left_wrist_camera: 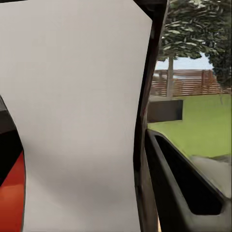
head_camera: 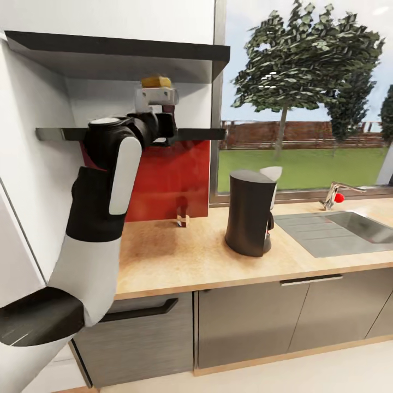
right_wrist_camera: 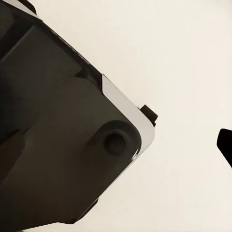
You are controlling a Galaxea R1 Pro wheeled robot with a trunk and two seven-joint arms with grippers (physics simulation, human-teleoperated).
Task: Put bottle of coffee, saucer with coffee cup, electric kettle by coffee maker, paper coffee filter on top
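Observation:
The bottle of coffee [head_camera: 156, 94], with a yellow cap and white label, is up at the kitchen shelf [head_camera: 60, 134]. My left gripper [head_camera: 160, 126] is raised to the shelf and shut on the bottle's lower part. In the left wrist view the white label [left_wrist_camera: 82, 121] sits close between the dark fingers [left_wrist_camera: 186, 193]. The coffee maker [head_camera: 249, 215] stands on the kitchen countertop [head_camera: 185, 262], dark grey with a white part at its top. In the right wrist view a dark robot part [right_wrist_camera: 58, 135] hangs over a pale floor, and a small black tip [right_wrist_camera: 226, 145] shows beside it.
A small brown folded piece [head_camera: 183, 220] lies on the counter below the red panel [head_camera: 174, 180]. A steel sink [head_camera: 344, 232] with a tap [head_camera: 334, 196] is set in the counter right of the coffee maker. A thicker dark board [head_camera: 120, 52] hangs above the shelf.

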